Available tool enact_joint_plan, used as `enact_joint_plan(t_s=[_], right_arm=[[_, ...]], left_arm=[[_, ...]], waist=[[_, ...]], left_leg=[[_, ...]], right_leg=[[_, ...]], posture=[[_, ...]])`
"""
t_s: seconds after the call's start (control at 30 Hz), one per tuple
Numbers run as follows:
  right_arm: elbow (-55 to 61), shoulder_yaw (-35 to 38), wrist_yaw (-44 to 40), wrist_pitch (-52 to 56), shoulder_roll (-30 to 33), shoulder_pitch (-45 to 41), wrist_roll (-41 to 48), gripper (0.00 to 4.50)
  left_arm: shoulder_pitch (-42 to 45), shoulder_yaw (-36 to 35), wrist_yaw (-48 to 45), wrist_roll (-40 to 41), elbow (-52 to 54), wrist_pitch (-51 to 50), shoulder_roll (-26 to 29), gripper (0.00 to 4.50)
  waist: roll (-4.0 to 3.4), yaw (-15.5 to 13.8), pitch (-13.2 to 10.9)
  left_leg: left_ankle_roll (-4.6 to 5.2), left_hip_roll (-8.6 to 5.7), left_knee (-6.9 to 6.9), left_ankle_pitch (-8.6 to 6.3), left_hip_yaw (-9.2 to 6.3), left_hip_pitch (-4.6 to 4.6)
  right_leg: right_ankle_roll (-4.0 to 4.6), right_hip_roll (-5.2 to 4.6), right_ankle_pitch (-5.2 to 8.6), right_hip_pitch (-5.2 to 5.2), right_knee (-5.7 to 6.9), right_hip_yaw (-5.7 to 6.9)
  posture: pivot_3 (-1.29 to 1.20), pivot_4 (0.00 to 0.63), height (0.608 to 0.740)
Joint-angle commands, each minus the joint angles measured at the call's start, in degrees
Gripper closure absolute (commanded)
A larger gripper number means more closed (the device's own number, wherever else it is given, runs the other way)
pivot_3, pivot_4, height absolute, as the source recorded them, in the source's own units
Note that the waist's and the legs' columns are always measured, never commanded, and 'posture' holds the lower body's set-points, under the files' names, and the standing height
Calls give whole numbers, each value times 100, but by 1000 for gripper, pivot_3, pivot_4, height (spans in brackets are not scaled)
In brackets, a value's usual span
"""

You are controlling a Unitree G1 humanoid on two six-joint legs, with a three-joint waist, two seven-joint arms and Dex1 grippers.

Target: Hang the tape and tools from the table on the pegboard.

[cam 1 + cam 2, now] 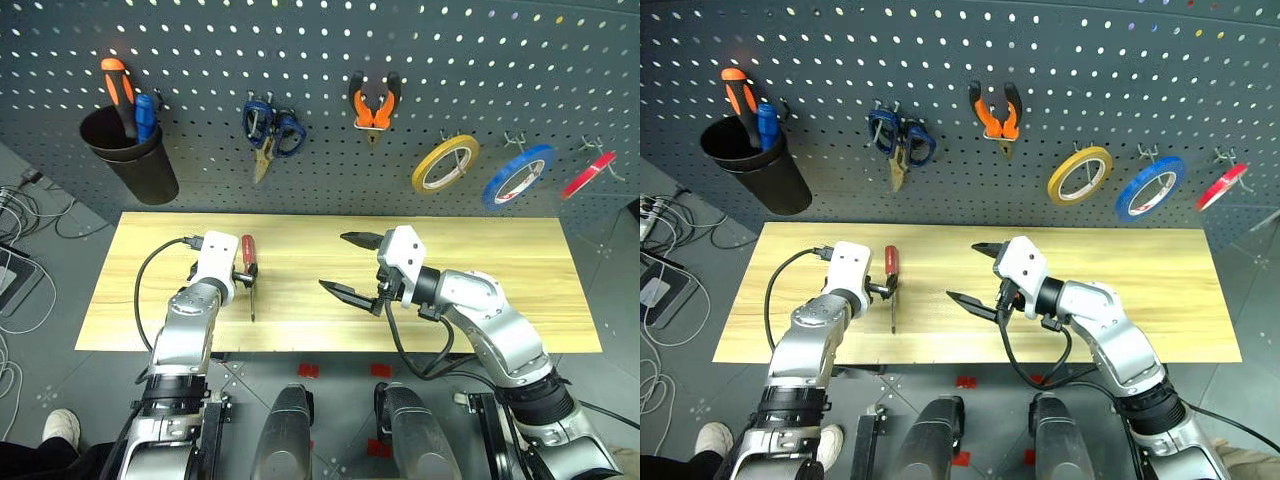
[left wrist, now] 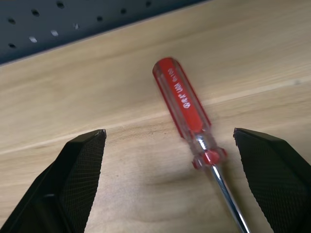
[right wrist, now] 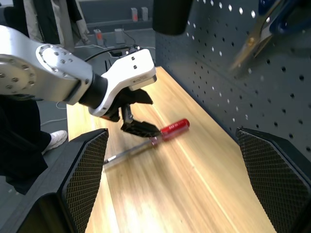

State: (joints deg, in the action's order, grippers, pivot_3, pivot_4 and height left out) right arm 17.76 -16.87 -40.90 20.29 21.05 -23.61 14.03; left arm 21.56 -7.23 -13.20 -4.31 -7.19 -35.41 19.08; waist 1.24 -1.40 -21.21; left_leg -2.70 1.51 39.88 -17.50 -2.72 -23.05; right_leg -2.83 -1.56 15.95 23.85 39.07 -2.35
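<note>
Behind the table (image 1: 500, 300), the pegboard (image 1: 420, 60) is hung with scissors (image 1: 270, 130), pliers (image 1: 375, 105) and blue tape (image 1: 518, 176). On the table's left half, the red-handled screwdriver (image 1: 248, 258) is laid, tip toward six o'clock. The left gripper (image 2: 170, 145) is held wide open astride its handle, nothing gripped. At three o'clock from it, the right gripper (image 1: 350, 265) is spread fully, empty.
</note>
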Motion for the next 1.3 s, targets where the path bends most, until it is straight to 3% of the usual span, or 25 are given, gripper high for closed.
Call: enact_joint_plan(t_s=[0.03,0.27,0.67,0.93,1.1,1.3], right_arm=[[262,102,49,70,-27,-31,41,0],[186,122,107,113,-17,-84,7,0],[-66,141,137,-72,-49,-186,-66,0],[-92,378,-7,-179,11,-114,57,0],[474,848,-115,240,117,275,757,0],[1198,1371,373,922,-48,501,1568,0]], left_arm=[[153,-116,-33,202,-261,-87,35,66],[556,29,-36,339,-699,1,25,66],[693,55,-19,395,-771,84,107,3664],[216,545,-171,96,12,448,376,3670],[-524,779,-141,-222,1344,763,627,3670],[-1587,761,259,-837,3304,707,651,3670]], waist=[[6,1,-41],[6,0,-155],[4,0,-190],[6,-2,-186],[16,-10,-175],[27,-15,-94]], left_leg=[[-1,2,0,0,2,-9],[-7,5,6,5,0,-32],[-10,8,2,6,-2,-33],[-43,10,-3,24,-2,-44],[-71,17,-3,40,-17,-88],[-75,14,-4,43,-15,-100]], right_leg=[[0,1,0,14,4,0],[0,3,-1,36,10,3],[0,5,-1,39,3,4],[0,0,-1,48,-4,5],[0,-40,-1,81,-3,22],[-1,-60,-2,91,-2,22]], posture=[[138,457,740],[131,467,740],[136,436,740],[139,369,740],[146,325,740],[163,269,740]])
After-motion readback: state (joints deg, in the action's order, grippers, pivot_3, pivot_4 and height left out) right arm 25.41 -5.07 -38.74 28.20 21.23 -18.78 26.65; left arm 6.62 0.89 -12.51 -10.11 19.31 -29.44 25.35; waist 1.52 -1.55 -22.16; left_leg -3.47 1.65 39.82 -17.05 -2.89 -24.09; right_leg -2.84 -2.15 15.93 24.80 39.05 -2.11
